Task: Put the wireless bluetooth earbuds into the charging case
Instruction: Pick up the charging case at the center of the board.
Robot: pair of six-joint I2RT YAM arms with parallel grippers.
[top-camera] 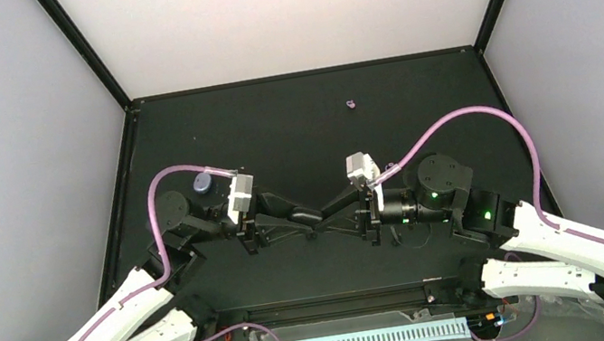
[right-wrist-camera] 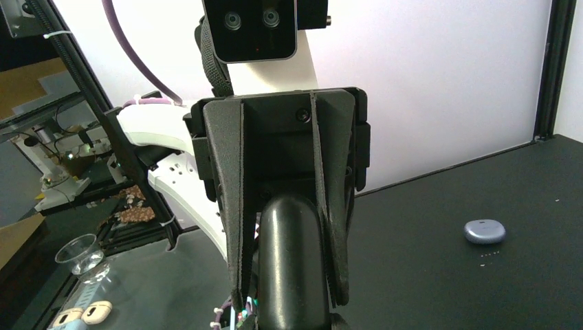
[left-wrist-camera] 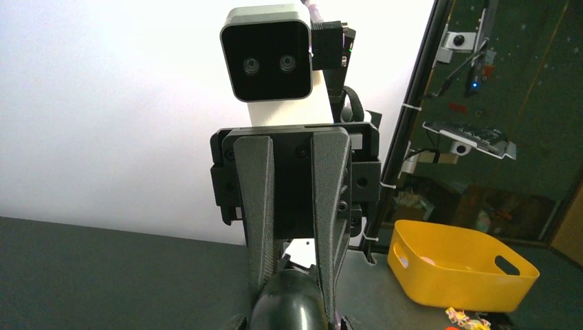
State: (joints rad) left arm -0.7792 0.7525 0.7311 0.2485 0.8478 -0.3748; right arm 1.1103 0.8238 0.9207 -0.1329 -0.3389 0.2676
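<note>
Top view: the charging case [top-camera: 202, 183] sits on the black table [top-camera: 290, 117] just beyond the left arm's wrist, behind the left gripper [top-camera: 299, 218]. One earbud [top-camera: 350, 104] lies farther out towards the back wall, well apart from the right gripper [top-camera: 334, 212]. Both arms are folded low, with their fingertips meeting mid-table, and the table runs on to the back wall.

Left wrist view: I face the right gripper. Its fingers stand slightly parted, with a black rounded part low between them. A yellow bin [left-wrist-camera: 460, 275] sits past the frame post.

Right wrist view: the left gripper's fingers are parted the same way. The charging case [right-wrist-camera: 485, 231] rests with its lid shut, off to their right.
</note>
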